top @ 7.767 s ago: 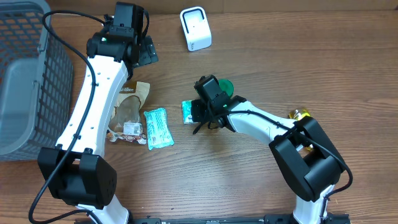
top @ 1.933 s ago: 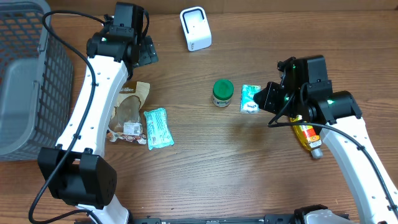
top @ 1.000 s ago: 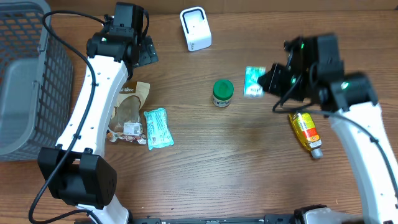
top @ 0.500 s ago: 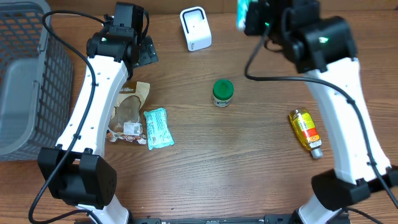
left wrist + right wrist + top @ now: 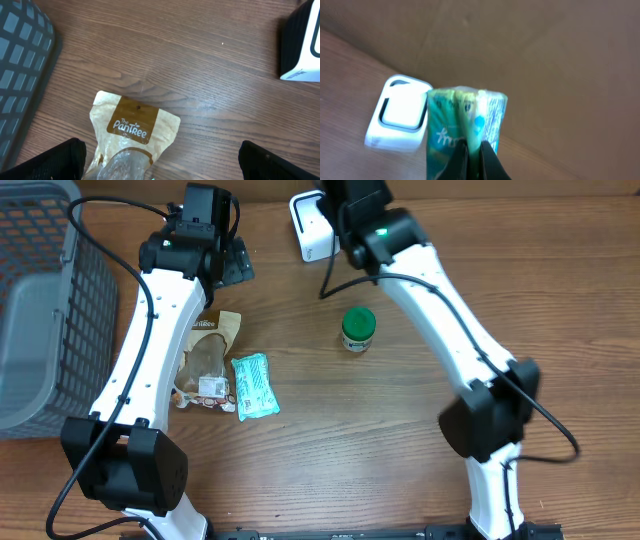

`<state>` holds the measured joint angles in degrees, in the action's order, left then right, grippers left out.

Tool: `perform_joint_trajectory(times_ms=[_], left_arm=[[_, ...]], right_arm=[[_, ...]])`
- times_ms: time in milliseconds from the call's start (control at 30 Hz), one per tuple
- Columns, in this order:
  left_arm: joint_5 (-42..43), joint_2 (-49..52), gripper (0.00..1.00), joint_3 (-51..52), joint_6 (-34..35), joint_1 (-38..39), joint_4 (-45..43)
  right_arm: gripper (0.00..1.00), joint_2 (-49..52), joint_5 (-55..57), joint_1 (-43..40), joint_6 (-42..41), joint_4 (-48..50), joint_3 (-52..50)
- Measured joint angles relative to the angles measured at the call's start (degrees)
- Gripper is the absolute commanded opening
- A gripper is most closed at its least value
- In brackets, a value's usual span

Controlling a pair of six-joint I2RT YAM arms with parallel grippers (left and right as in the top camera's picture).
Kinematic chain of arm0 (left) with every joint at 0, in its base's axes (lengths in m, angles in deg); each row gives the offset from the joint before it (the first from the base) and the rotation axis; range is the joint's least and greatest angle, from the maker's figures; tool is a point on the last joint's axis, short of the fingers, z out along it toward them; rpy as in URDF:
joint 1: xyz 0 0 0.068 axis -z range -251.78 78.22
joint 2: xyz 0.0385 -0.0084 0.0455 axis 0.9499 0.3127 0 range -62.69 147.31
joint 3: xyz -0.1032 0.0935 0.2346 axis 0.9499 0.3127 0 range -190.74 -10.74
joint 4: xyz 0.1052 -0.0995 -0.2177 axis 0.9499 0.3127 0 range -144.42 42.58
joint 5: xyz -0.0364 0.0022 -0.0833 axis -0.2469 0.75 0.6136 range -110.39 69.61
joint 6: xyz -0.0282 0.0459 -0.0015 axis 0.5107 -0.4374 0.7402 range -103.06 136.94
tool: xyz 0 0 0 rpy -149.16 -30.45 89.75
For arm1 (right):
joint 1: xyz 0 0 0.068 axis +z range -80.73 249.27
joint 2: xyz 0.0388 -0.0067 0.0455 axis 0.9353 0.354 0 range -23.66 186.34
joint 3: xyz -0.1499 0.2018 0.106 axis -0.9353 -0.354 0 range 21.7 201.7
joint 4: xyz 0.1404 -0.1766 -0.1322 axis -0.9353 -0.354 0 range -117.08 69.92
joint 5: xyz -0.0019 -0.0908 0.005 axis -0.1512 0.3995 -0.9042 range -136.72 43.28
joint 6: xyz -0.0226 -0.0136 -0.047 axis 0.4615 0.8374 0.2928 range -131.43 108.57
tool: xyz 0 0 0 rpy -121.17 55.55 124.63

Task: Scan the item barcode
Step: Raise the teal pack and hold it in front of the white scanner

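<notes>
Pickup looks done: right gripper (image 5: 472, 156) pinches the green packet (image 5: 465, 122) in the air at the table's 12 o'clock edge, near the white scanner (image 5: 400, 112); barcode read apparently pending; left gripper (image 5: 162, 162) spread, idle.

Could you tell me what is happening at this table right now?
The right gripper is shut on a small teal packet, holding it up close to the white barcode scanner at the back of the table. The left gripper hangs open above a brown PanTree pouch and holds nothing. A green-lidded jar and another teal packet sit on the table, not handled.
</notes>
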<state>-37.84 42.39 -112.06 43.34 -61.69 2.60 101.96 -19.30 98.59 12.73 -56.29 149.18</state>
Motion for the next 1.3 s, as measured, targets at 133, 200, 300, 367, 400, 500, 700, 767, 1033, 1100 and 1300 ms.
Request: perform_joint_trajectory(times_ms=[133,200,300,367,400,500,700,767,1033,1100,1300], left_arm=[[0.0,0.0,0.99,0.0,0.0,0.0,0.0],[0.0,0.0,1.0,0.0,0.0,0.0,0.0],[0.0,0.0,0.99,0.0,0.0,0.0,0.0],[0.0,0.0,1.0,0.0,0.0,0.0,0.0],[0.0,0.0,0.99,0.0,0.0,0.0,0.0],[0.0,0.0,1.0,0.0,0.0,0.0,0.0],[0.0,0.0,0.99,0.0,0.0,0.0,0.0],[0.0,0.0,1.0,0.0,0.0,0.0,0.0],[0.0,0.0,1.0,0.0,0.0,0.0,0.0],[0.0,0.0,1.0,0.0,0.0,0.0,0.0],[0.0,0.0,1.0,0.0,0.0,0.0,0.0]], right_arm=[[0.04,5.4,0.3,0.1,6.9,7.5,0.0],[0.04,7.6,0.5,0.1,9.7,11.3,0.0],[0.04,10.0,0.7,0.1,13.0,14.8,0.0],[0.04,11.8,0.8,0.1,15.0,17.6,0.0],[0.04,12.5,0.9,0.1,15.9,18.3,0.0],[0.04,15.2,1.1,0.1,18.5,20.7,0.0],[0.04,17.3,0.9,0.2,22.4,22.0,0.0],[0.04,17.6,0.8,0.3,26.6,22.1,0.0],[0.04,19.6,0.0,0.5,33.6,24.7,0.0],[0.04,19.6,0.0,0.5,33.8,24.8,0.0],[0.04,19.6,0.0,0.5,30.4,25.0,0.0]])
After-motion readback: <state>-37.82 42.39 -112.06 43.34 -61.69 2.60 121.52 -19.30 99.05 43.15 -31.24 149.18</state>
